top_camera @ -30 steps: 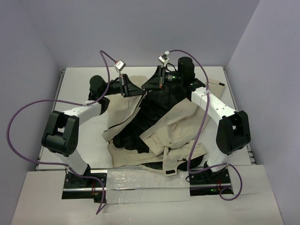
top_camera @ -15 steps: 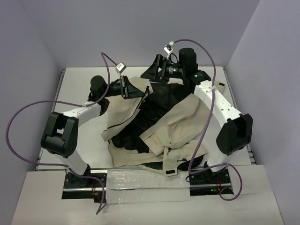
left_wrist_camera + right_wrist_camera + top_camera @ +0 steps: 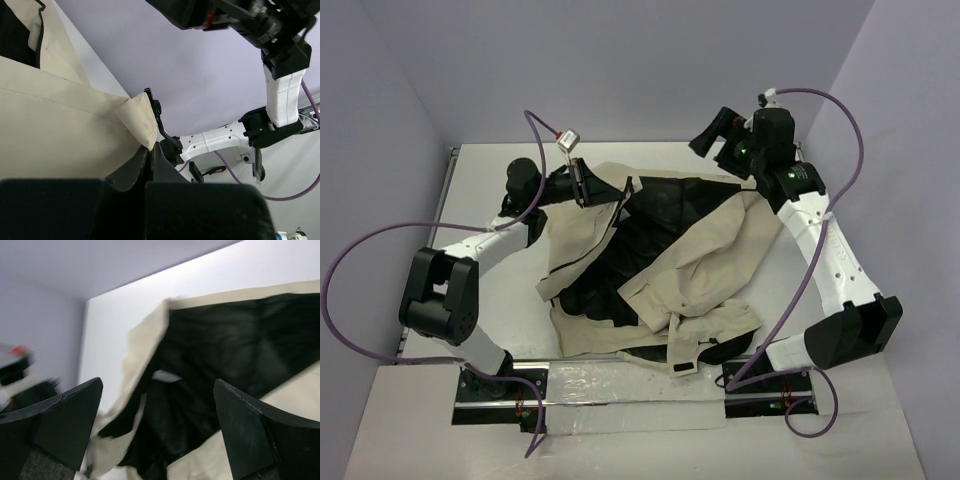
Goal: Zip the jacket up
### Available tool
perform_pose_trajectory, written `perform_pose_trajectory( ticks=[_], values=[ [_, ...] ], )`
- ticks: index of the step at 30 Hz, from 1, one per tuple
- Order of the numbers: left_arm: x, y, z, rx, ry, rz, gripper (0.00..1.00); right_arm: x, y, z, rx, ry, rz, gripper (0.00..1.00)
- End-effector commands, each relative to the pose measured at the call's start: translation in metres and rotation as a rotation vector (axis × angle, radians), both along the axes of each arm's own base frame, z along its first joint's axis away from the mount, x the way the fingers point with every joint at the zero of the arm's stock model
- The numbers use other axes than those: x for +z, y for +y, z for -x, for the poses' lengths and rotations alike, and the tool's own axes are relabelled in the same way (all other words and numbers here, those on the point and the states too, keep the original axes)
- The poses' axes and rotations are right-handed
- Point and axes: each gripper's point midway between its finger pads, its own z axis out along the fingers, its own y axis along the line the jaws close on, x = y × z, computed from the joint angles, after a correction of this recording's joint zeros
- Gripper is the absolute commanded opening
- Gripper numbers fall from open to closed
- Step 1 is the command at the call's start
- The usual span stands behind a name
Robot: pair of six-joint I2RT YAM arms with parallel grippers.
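Your white counter (image 3: 665,157) fills the middle of the top view, and the jacket (image 3: 700,250) takes up most of its center. It lies open and rumpled. The black lining (image 3: 225,340) faces up through the middle, with tan panels on either side, and a sleeve is folded across the lower right of the heap. Its near edge reaches the strip at the bottom of the counter.

Your left arm (image 3: 470,240) comes up the left side of the frame and bends in toward the jacket's upper left corner. Your right arm (image 3: 830,250) runs up the right side to the upper right corner of the counter.

Your left hand (image 3: 584,185) is clamped on the tan edge at that upper left corner. In the left wrist view, a folded bit of the fabric (image 3: 60,130) sits pinched between the closed fingers (image 3: 165,170).

Your right hand (image 3: 705,135) hangs above the far edge, clear of the cloth. Its fingers (image 3: 65,420) are spread wide and hold nothing.

A small white label (image 3: 166,375) shows on the lining between those fingers in the right wrist view. A dark zipper line (image 3: 582,255) runs down the left tan panel, unjoined.
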Motion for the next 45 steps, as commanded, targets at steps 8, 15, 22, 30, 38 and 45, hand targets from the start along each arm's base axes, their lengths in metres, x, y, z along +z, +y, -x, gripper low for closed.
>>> perform_pose_trajectory(
  ticks=[8,15,22,30,38,45],
  values=[
    [0.030,0.009,-0.001,0.044,-0.108,0.000,0.00,-0.125,-0.131,0.007,-0.420,0.330,0.163,0.90],
    [0.029,0.011,-0.011,0.066,-0.133,-0.133,0.00,-0.169,-0.148,-0.007,-0.485,0.447,0.172,0.96],
    [0.028,0.010,-0.012,0.064,-0.112,-0.140,0.00,-0.197,-0.154,-0.066,-0.498,0.457,0.113,1.00],
    [0.038,0.015,-0.023,0.119,-0.147,-0.179,0.00,-0.224,-0.139,-0.119,-0.447,0.404,0.049,0.62],
    [0.056,0.044,-0.058,0.277,-0.119,-0.157,0.00,-0.191,-0.072,-0.075,-0.290,0.364,0.304,0.00],
    [0.048,0.082,-0.093,0.493,-0.031,-0.185,0.00,-0.228,0.030,0.002,0.030,0.456,0.527,0.05]
  ],
)
